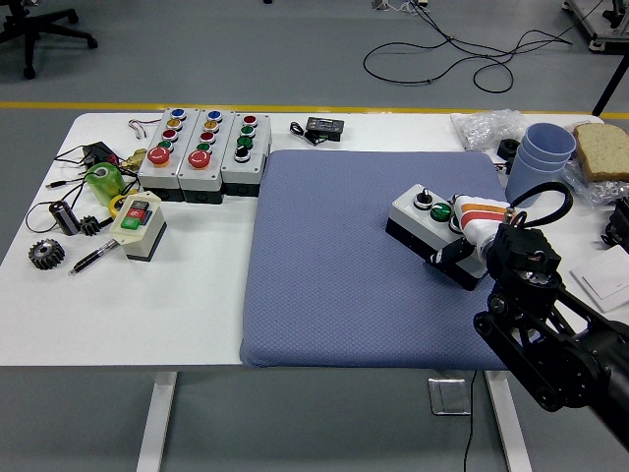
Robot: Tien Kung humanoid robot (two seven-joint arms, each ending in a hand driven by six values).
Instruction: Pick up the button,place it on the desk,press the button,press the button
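Note:
A small grey button box (421,218) with a black base, a black knob and a green button lies slantwise on the right part of the blue mat (334,246). My right hand (474,232), white with orange and red stripes, is curled over the box's right end, with the black thumb against its near side. The hand hides that end of the box. Whether the box rests on the mat or hangs just above it I cannot tell. The left arm is out of view.
Three larger button boxes (201,147) stand in a row at the back left, and a small red-and-green switch box (138,224) sits nearer. A gear (44,255), a pen (93,258) and a green roll (101,182) lie at the left. Stacked blue cups (541,157) and bagged bread (601,149) are at the right.

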